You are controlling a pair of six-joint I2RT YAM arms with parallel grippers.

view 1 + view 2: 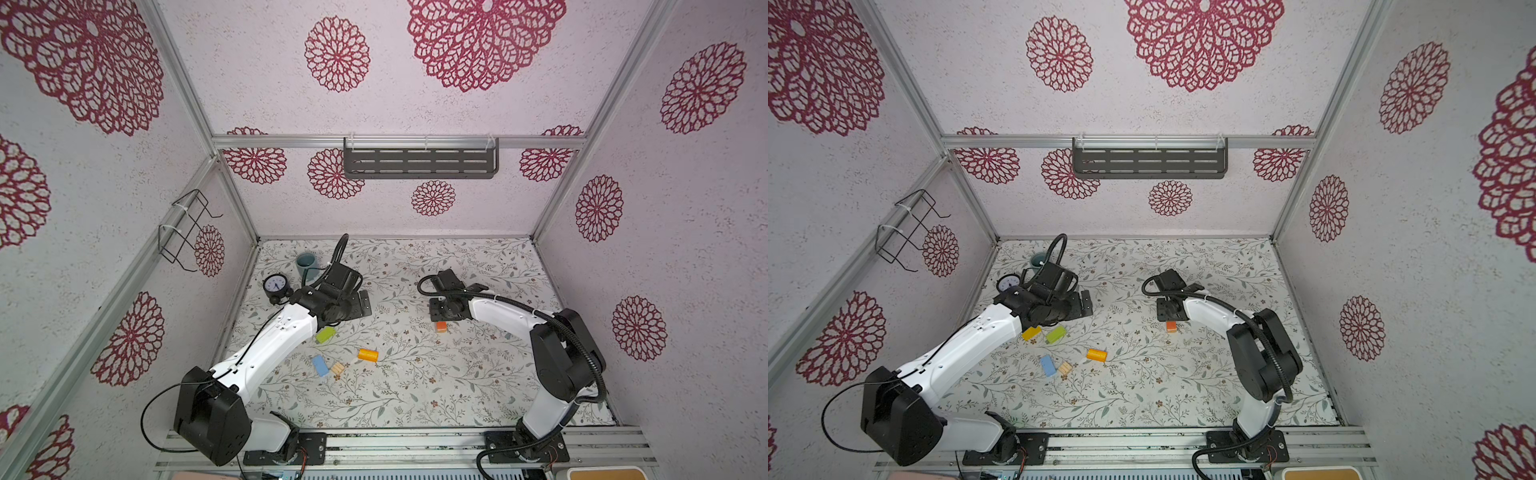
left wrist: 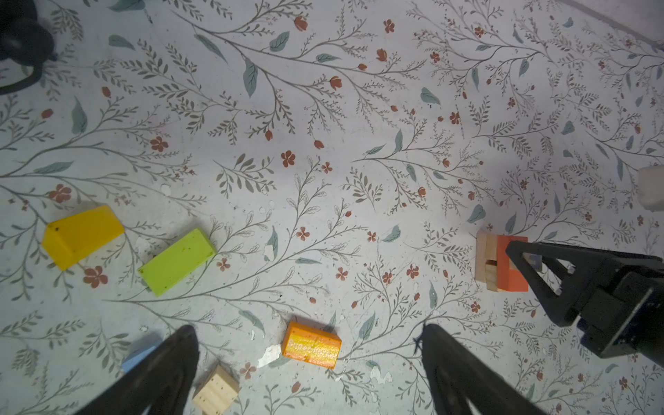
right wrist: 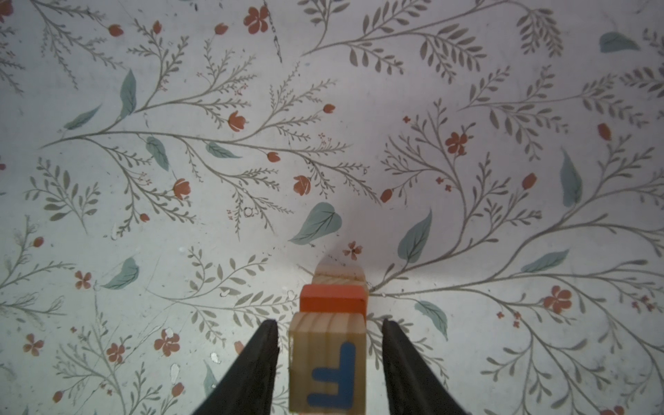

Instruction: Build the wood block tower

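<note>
Nearest the right wrist camera, a plain wooden letter cube (image 3: 327,363) is seen, its face with a blue F turned towards the lens. It is flanked by the right gripper (image 3: 329,323), whose jaws are parted partway. A thin gap is left on each side, so the cube is bracketed but not clamped. Beneath it an orange block (image 3: 333,300) and a plain wooden block (image 3: 339,275) are stacked. By these three the tower (image 1: 441,327) is formed, on the right half of the table (image 1: 415,399) in both top views.

The step in hand is judged to be the letting-go of the top cube. It would best be done by the jaws being widened evenly and the gripper being lifted straight up along the column, so that the cube is not dragged sideways.

The tower's long axis is set upright, with the block edges roughly in line as far as can be told. The left gripper (image 2: 308,327) is spread wide and nothing is held by it; the orange cylinder (image 2: 312,345) lies on its side on the table below it. The yellow block (image 2: 81,235) and green block (image 2: 176,260) are laid flat, their long axes nearly parallel, well apart from the tower.
</note>
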